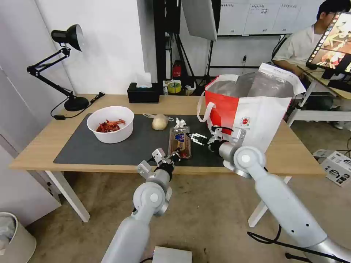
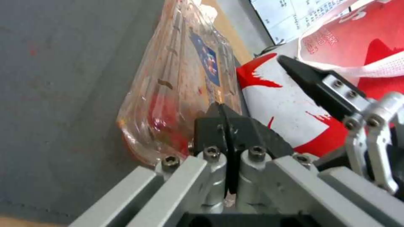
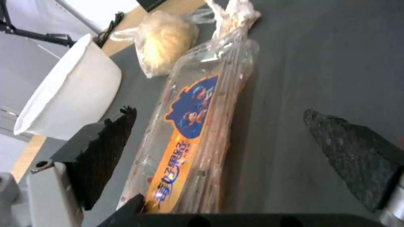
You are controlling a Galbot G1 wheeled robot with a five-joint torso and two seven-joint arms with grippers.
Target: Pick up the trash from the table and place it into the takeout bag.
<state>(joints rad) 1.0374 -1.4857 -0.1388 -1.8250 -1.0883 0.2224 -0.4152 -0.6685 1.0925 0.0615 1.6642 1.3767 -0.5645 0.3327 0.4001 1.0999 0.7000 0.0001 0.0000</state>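
A clear hinged plastic tray with an orange-and-blue label lies on the dark mat of the wooden table. My left gripper is at the tray's near end. In the left wrist view its fingers are pressed together at the tray's rim. My right gripper stands open beside the tray's right side, and its fingers are not yet around the tray. Farther back lie a crumpled tissue and a beige wrapped lump. The white bowl of red shells sits at the left. The red-and-white takeout bag stands open at the right.
A black tissue box and a black desk lamp stand along the table's back edge. A person sits behind the bag at another desk. A bin stands on the floor at the left and a white box at the right.
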